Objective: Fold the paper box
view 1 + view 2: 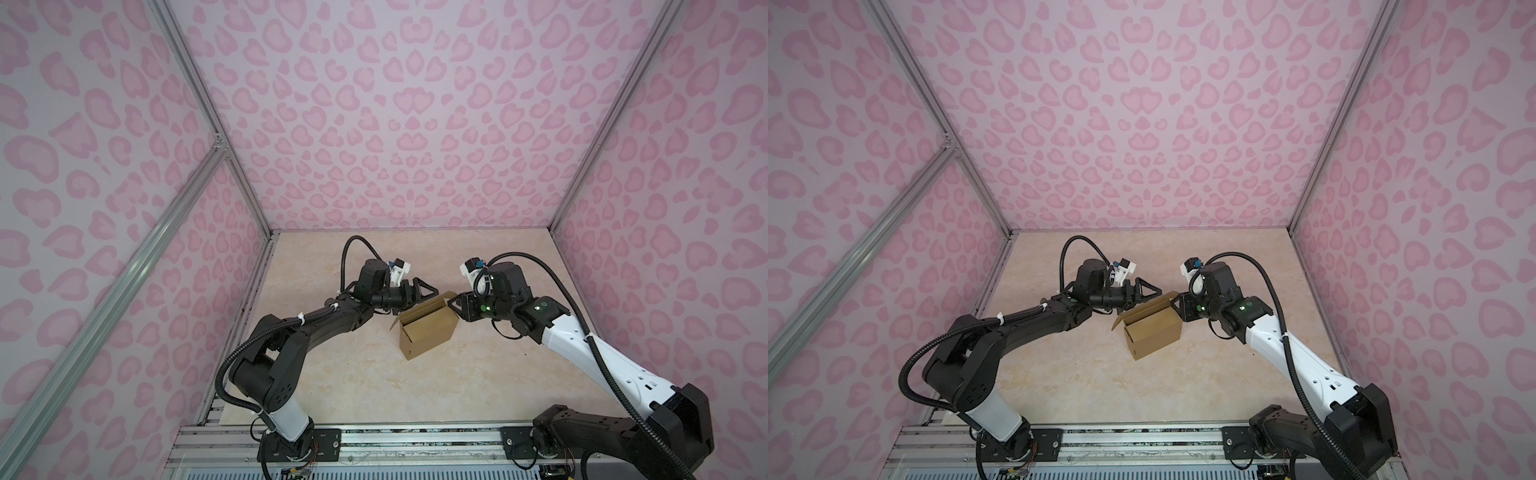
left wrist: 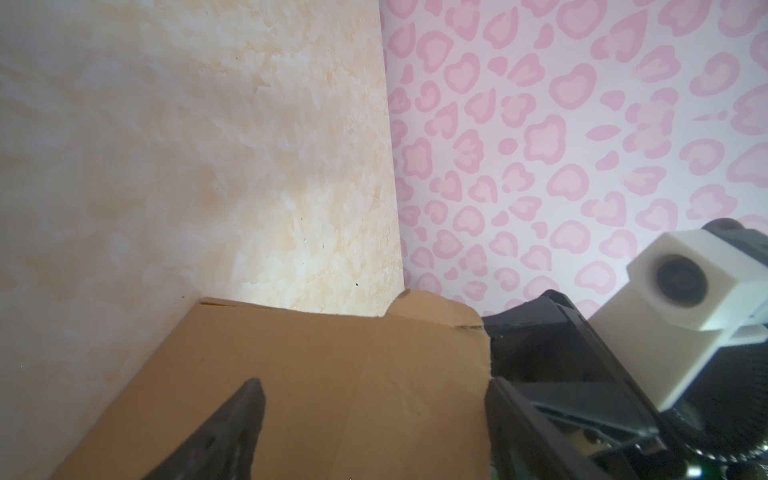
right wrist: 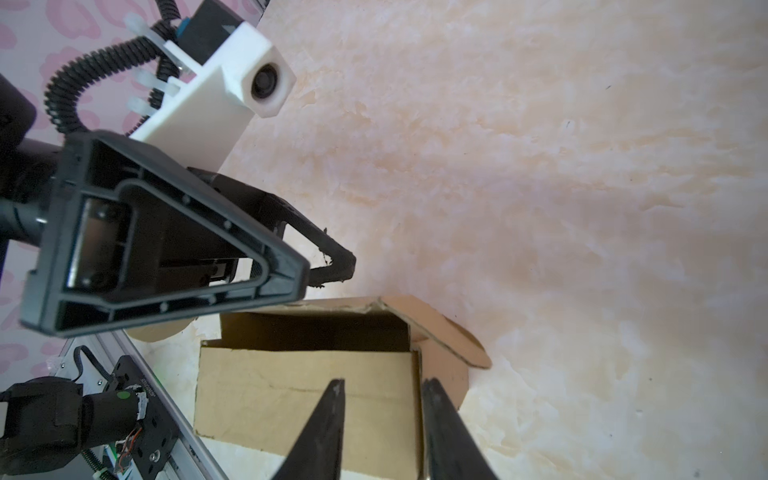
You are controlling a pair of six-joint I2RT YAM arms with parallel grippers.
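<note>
The aluminium rail [image 1: 415,436] carrying both arm bases runs along the near edge. The paper box [image 1: 428,332], partly erected with its top open, stands on the table [image 1: 478,382] near the centre, between both grippers. The left gripper [image 2: 372,388] sits at the box's far wall, fingers spread wide. The right gripper [image 3: 384,382] hovers over the right end wall, fingers narrow, a gap visible.
</note>
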